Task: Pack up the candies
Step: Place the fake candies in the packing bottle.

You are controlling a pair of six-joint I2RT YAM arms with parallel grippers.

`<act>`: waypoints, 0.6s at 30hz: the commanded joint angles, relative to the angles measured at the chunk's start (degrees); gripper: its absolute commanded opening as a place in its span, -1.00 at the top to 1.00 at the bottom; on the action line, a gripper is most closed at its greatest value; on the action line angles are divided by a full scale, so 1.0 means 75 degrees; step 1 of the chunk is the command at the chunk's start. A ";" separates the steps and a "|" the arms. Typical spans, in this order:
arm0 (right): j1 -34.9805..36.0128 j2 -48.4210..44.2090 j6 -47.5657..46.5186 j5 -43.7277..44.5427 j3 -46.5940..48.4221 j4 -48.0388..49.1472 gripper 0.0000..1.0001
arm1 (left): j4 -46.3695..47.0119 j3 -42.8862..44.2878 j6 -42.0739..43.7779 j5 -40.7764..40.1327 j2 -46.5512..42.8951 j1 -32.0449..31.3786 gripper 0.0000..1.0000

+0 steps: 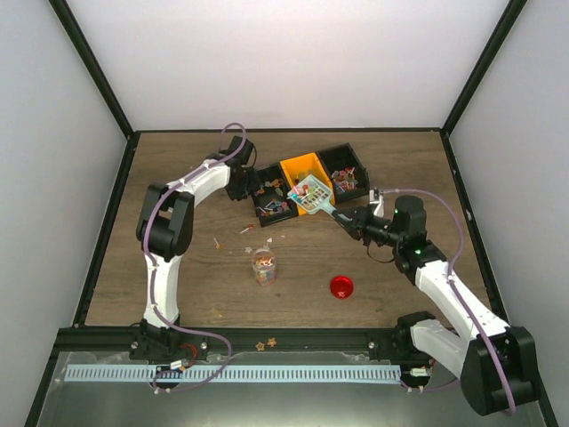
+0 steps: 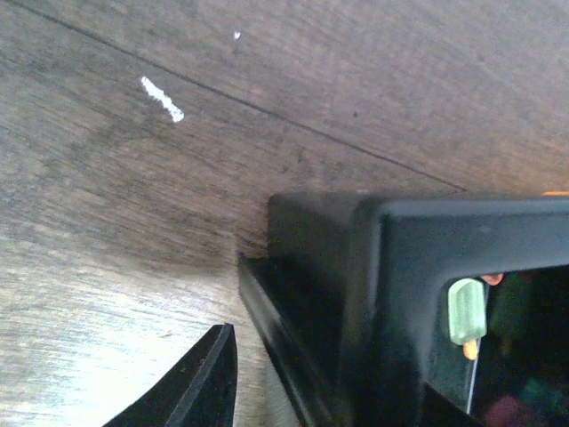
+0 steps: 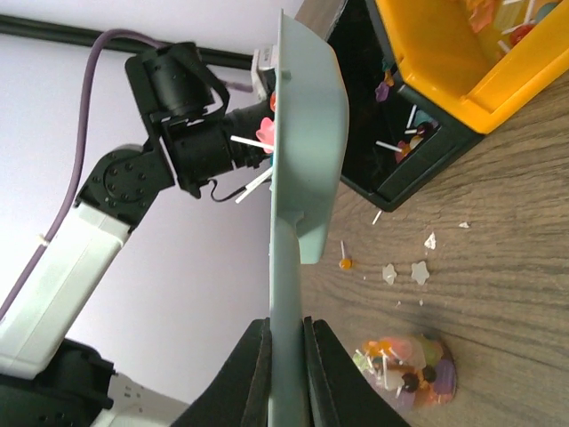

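My right gripper point(image 1: 349, 221) is shut on the handle of a teal scoop point(image 1: 313, 196), held over the edge of the bins with a few candies in it. In the right wrist view the gripper point(image 3: 286, 369) pinches the handle of the scoop point(image 3: 307, 133), which is seen edge-on, with a pink candy point(image 3: 264, 132) and sticks at its rim. A clear jar point(image 1: 263, 265) partly filled with candies stands on the table and also shows in the right wrist view point(image 3: 409, 366). My left gripper point(image 1: 242, 182) is at the left wall of the black bin point(image 2: 356, 285). One finger point(image 2: 200, 382) stands apart from the wall and the other is hidden.
A black bin point(image 1: 276, 203), a yellow bin point(image 1: 305, 171) and another black bin point(image 1: 347, 172), all holding candies, sit in a row at the back. A red round lid point(image 1: 341, 286) lies right of the jar. Loose candies point(image 3: 345, 262) and wrapper scraps point(image 1: 218, 242) lie on the wood.
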 commanded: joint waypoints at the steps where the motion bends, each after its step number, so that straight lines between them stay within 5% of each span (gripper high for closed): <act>1: 0.0201 -0.0266 -0.0525 -0.0418 0.0551 -0.0567 0.99 | -0.0239 -0.0087 -0.0003 -0.0178 -0.0155 0.0016 0.27; 18: 0.1296 -0.0920 -0.1441 -0.1650 0.0664 -0.1524 0.99 | -0.0166 -0.0081 -0.0090 -0.0524 -0.0493 0.0012 0.12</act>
